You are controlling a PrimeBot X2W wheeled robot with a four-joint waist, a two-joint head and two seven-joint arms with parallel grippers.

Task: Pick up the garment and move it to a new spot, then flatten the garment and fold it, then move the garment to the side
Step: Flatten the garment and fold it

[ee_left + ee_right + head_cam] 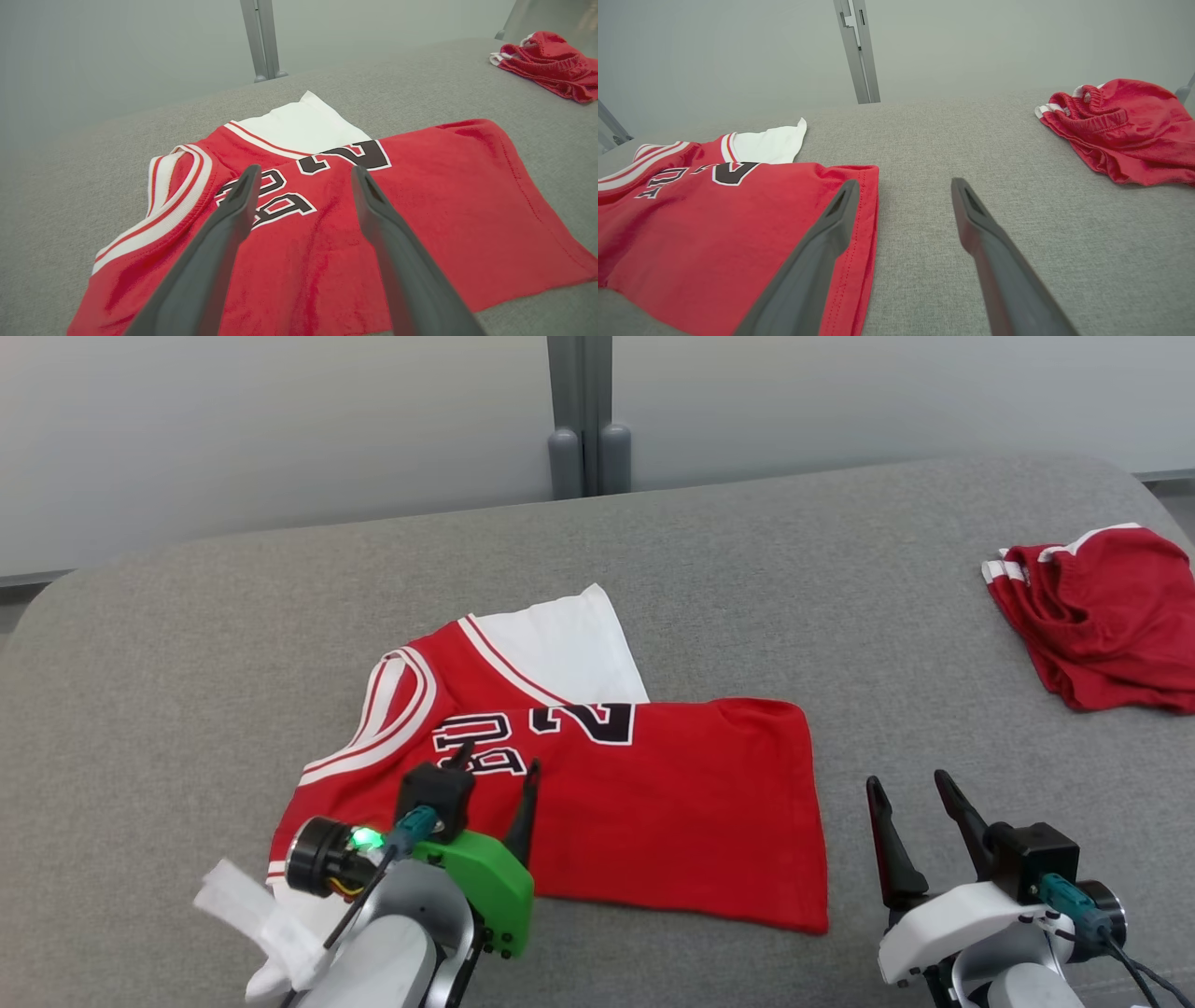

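Observation:
The garment (672, 803) is a red sleeveless jersey with white trim and black lettering. It lies partly folded on the grey padded surface (747, 569), with a white panel sticking out at its far edge. My left gripper (498, 761) is open just above the lettering, nothing between its fingers; the left wrist view shows its fingers (304, 172) spread over the jersey (420, 210). My right gripper (907, 780) stands open to the right of the jersey's right edge. In the right wrist view it (904, 183) is over bare fabric, with the jersey (714, 224) to its left.
A crumpled pair of red shorts (1102, 616) with white trim lies at the far right edge of the surface, also seen as shorts (1125, 126). Two grey posts (588, 420) stand behind the surface against a pale wall. A white cloth (252, 915) hangs by my left forearm.

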